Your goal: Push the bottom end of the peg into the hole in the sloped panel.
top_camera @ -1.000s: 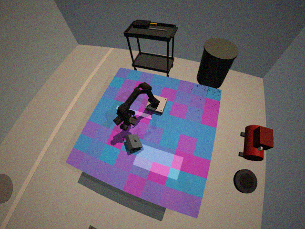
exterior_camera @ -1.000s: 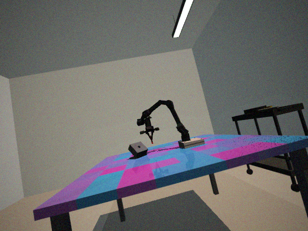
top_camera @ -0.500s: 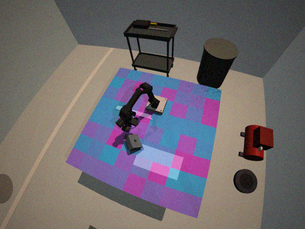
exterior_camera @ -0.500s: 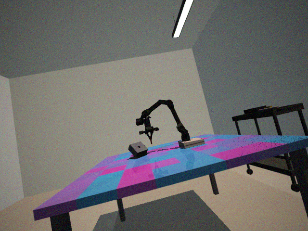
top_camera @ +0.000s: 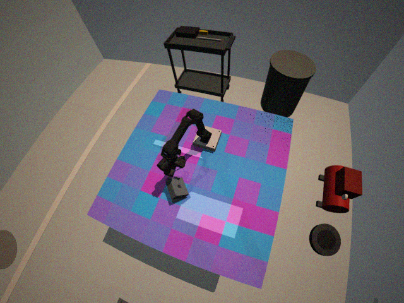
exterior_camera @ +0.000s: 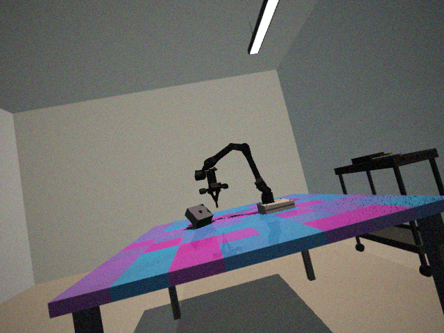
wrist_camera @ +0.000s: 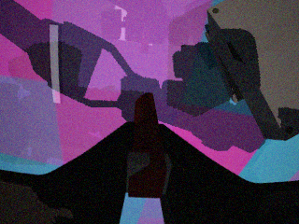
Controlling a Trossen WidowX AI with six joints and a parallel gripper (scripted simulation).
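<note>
My gripper (exterior_camera: pixel 216 200) (wrist_camera: pixel 144 131) is shut on the dark red peg (wrist_camera: pixel 149 145), which juts out past the fingertips; its small reddish tip (exterior_camera: pixel 216 206) shows below them in the exterior view. The gripper hangs above the table (top_camera: pixel 251 164) (exterior_camera: pixel 286 231), pointing down. In the exterior view it is above and to the right of the grey sloped block (top_camera: pixel 175 190) (exterior_camera: pixel 193 211). The block's sloped face has one dark hole (top_camera: pixel 178 186) (exterior_camera: pixel 200 211). The peg is apart from the block. The hole's exact shape is too small to tell, and the block is not in the wrist view.
The arm's pale base plate (top_camera: pixel 216 138) (exterior_camera: pixel 279 207) stands on the table, and its corner shows in the wrist view (wrist_camera: pixel 280 51). A black cart (top_camera: pixel 199 42) and a dark bin (top_camera: pixel 286 84) stand beyond the table. A red tank (top_camera: pixel 332 192) is on the floor.
</note>
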